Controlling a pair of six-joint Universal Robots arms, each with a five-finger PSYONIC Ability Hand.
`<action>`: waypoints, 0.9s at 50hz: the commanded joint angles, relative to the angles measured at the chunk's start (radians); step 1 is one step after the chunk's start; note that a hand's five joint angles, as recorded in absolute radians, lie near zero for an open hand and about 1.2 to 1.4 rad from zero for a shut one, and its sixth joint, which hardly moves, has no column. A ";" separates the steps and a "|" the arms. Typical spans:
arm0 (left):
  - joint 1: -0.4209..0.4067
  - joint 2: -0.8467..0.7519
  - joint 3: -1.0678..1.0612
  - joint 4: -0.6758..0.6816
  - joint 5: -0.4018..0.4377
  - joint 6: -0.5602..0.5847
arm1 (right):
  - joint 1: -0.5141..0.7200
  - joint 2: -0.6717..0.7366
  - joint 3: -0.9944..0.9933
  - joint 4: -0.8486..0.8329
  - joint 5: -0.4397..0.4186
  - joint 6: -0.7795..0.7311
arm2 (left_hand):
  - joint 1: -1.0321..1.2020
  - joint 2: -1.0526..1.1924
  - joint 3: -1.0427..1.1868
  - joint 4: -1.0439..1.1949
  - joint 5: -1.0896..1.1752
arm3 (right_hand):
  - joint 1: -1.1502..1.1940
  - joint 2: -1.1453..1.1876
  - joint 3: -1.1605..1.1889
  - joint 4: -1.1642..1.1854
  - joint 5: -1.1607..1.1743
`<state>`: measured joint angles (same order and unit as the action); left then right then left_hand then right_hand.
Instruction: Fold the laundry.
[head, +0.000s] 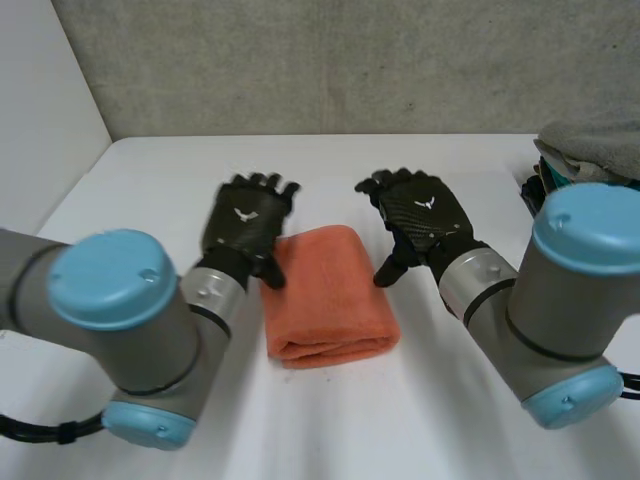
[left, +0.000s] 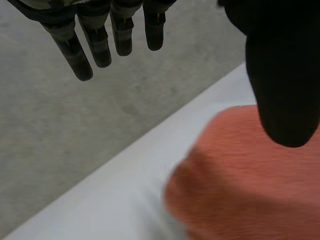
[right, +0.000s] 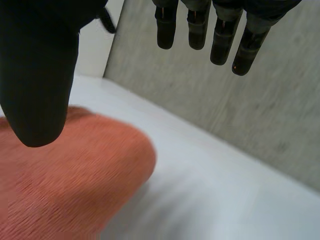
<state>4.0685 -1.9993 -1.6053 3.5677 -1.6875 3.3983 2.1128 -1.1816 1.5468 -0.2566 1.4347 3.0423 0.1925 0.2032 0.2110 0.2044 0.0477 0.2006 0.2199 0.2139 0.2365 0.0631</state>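
A folded orange towel lies on the white table between my two hands. My left hand hovers at the towel's left edge, fingers straight and spread, holding nothing. My right hand hovers at the towel's right edge, also open and empty. In the left wrist view the orange towel lies below the thumb, with the straight fingers pointing toward the far wall. In the right wrist view the towel sits under the thumb, and the fingers are straight.
A pile of grey and other cloths rests at the table's far right. A grey wall stands behind the table, and a white side wall closes the left.
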 joint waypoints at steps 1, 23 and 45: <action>-0.031 -0.122 0.065 -0.101 0.006 -0.004 | 0.006 0.181 -0.192 0.216 -0.029 0.007 | 0.015 0.004 -0.003 0.003 -0.015 | -0.026 -0.045 -0.039 -0.062 -0.063; -0.002 -0.073 0.200 -0.325 0.031 0.050 | 0.007 0.245 -0.340 0.340 0.010 -0.137 | 0.009 -0.001 -0.009 -0.003 -0.020 | -0.026 -0.045 -0.039 -0.062 -0.063; 0.070 0.229 0.157 -0.455 0.628 0.038 | 0.124 0.092 0.162 -0.111 0.007 -0.310 | 0.000 -0.010 -0.018 -0.011 -0.029 | -0.026 -0.045 -0.039 -0.062 -0.063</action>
<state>4.1123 -1.7813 -1.4411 3.1405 -1.1215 3.4387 2.1815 -1.1591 1.6680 -0.2815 1.4365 2.7993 0.1925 0.2032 0.2110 0.2044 0.0476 0.1680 0.2104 0.2139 0.2368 0.0578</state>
